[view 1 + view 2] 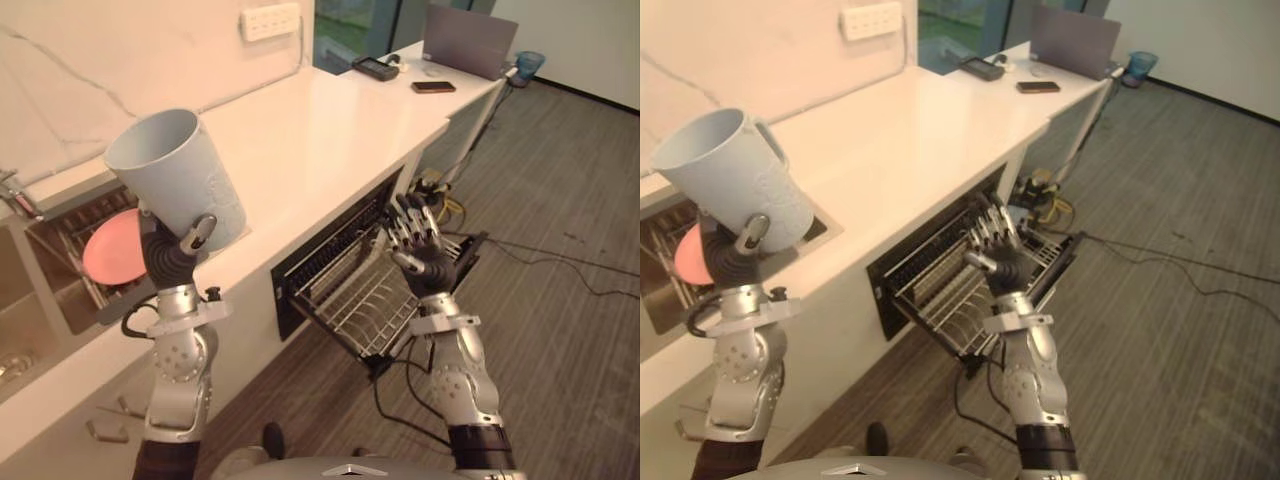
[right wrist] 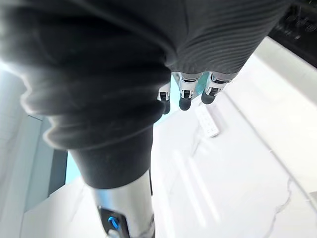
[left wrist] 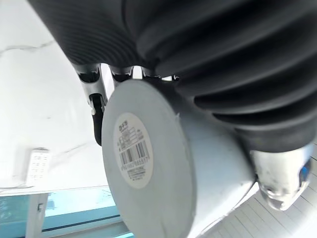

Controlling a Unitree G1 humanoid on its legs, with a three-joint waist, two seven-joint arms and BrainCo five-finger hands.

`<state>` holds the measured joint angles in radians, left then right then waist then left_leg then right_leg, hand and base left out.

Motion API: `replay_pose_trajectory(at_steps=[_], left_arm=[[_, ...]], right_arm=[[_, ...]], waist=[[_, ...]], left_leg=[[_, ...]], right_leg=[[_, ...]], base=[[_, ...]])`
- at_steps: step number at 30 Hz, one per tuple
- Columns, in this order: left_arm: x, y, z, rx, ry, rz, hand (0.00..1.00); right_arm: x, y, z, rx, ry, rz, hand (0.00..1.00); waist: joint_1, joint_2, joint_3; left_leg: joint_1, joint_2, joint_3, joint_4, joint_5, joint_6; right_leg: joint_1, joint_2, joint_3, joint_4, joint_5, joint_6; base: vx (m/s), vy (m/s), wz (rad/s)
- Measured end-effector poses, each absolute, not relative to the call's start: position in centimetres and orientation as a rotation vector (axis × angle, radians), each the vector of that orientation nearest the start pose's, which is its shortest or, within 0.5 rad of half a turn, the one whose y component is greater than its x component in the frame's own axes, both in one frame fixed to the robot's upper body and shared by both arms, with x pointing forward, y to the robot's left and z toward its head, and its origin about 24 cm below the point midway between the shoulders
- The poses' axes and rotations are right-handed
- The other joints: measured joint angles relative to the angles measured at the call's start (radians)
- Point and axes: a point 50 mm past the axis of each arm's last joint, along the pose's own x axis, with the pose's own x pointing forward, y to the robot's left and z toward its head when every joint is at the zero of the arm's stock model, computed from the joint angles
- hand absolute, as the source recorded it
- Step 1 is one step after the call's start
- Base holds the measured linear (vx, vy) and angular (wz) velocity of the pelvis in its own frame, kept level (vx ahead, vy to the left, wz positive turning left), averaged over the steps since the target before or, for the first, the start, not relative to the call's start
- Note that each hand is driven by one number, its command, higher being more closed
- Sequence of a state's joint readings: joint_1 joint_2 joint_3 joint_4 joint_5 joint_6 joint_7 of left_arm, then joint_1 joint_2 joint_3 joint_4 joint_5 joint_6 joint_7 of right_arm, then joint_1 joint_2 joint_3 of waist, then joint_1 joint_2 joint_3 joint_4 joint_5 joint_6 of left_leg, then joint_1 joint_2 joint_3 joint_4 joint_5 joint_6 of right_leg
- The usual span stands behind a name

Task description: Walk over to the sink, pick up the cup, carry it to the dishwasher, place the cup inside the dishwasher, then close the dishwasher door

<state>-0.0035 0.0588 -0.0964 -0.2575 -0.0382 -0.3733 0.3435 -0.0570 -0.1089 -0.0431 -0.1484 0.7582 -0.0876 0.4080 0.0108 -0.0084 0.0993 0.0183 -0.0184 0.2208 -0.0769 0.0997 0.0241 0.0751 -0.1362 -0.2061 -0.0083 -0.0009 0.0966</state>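
Gripping a pale blue-grey cup (image 1: 180,175) in the left hand (image 1: 172,258), fingers and thumb curled round its lower wall. Raised and tilted, mouth upward, over the front edge of the white worktop (image 1: 320,130), just beside the sink (image 1: 55,300), with a pink plate (image 1: 112,255) standing in the rack there. Holding the right hand (image 1: 418,240) up and empty, fingers straight and slightly spread, in front of the open dishwasher (image 1: 300,268) and its pulled-out wire rack (image 1: 355,300). Added by the left wrist view: the cup's flat base with a barcode label (image 3: 132,156), and fingers (image 3: 96,99) wrapped behind the wall. Added by the right wrist view: straight fingertips (image 2: 184,99) against the pale wall and a white socket strip (image 2: 207,121). Farther along the worktop in the eye views: laptop (image 1: 468,40) and phone (image 1: 433,87).
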Motion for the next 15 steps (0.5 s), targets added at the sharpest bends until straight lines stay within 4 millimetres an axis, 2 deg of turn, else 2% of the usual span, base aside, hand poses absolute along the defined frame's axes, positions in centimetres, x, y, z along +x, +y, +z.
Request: replay_pose_trajectory(at_steps=[3,4,6,11,15], left_arm=[[24.7,13.2,12.0,-0.086,-0.544,0.198,1.00],[24.7,13.2,12.0,-0.086,-0.544,0.198,1.00],[25.5,11.3,12.4,0.022,-0.558,0.191,1.00],[26.5,10.6,11.7,0.258,-0.538,0.274,1.00],[26.8,10.6,10.3,0.403,-0.491,0.349,1.00]], right_arm=[[25.8,-15.2,12.2,0.633,-0.413,0.500,0.00],[25.8,-15.2,12.2,0.634,-0.413,0.501,0.00],[26.0,-13.9,11.9,0.697,-0.326,0.579,0.00],[26.1,-11.9,11.8,0.788,-0.234,0.672,0.00],[26.2,-11.6,11.7,0.807,-0.204,0.657,0.00]], waist=[[-0.016,-0.003,-0.002],[-0.017,-0.003,-0.002],[-0.031,-0.003,-0.002],[-0.034,-0.002,-0.003],[-0.036,-0.002,-0.003]], left_leg=[[0.002,0.002,0.005,0.000,0.010,0.012],[0.002,0.002,0.005,0.000,0.010,0.012],[0.008,0.002,0.011,0.000,0.010,0.011],[0.026,0.008,0.028,-0.001,0.000,-0.004],[0.027,0.010,0.030,-0.001,-0.001,-0.005]], right_leg=[[0.012,0.004,0.001,-0.031,0.028,0.011],[0.012,0.004,0.001,-0.031,0.028,0.011],[0.020,0.005,0.005,-0.041,0.036,0.013],[0.030,0.006,0.012,-0.047,0.035,0.009],[0.029,0.005,-0.002,-0.044,0.030,0.007]], base=[[0.01,-0.009,-0.10],[0.02,-0.002,-0.06],[0.01,0.001,-0.08],[-0.01,0.003,-0.12],[-0.01,0.001,-0.01]])
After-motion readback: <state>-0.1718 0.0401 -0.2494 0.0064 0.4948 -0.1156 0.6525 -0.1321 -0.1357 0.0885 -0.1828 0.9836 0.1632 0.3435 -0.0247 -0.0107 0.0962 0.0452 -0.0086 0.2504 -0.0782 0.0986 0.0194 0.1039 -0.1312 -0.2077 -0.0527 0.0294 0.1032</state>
